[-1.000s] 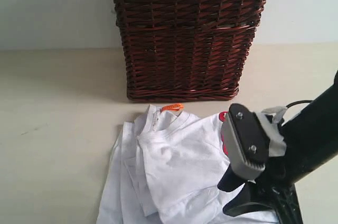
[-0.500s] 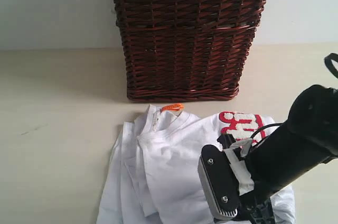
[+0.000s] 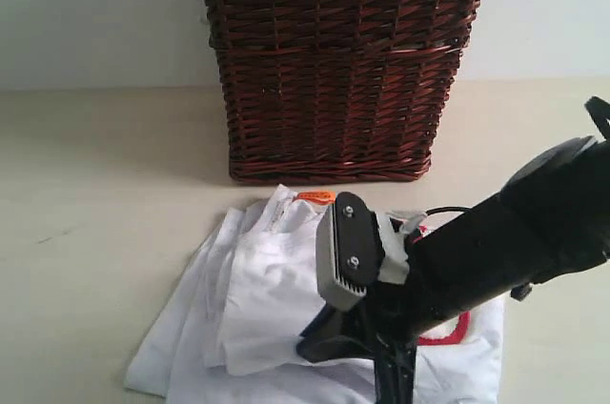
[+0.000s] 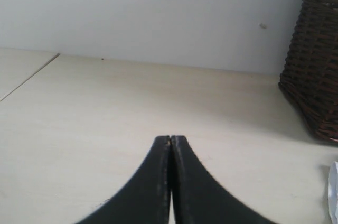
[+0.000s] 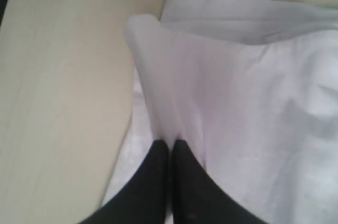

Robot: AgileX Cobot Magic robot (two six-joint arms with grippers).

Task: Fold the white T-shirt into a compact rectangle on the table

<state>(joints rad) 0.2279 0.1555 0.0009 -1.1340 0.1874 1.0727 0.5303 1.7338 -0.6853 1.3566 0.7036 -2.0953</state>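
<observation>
Both closed: the right gripper [image 5: 170,142] pinches a shirt [image 5: 243,102] fold. The left gripper [image 4: 170,138] holds nothing above the table [image 4: 105,108]

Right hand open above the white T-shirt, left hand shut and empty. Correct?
Not quite. The right hand is shut, pinching a fold of the white T-shirt, as the right wrist view shows. The left hand is shut and empty, as you said.
</observation>
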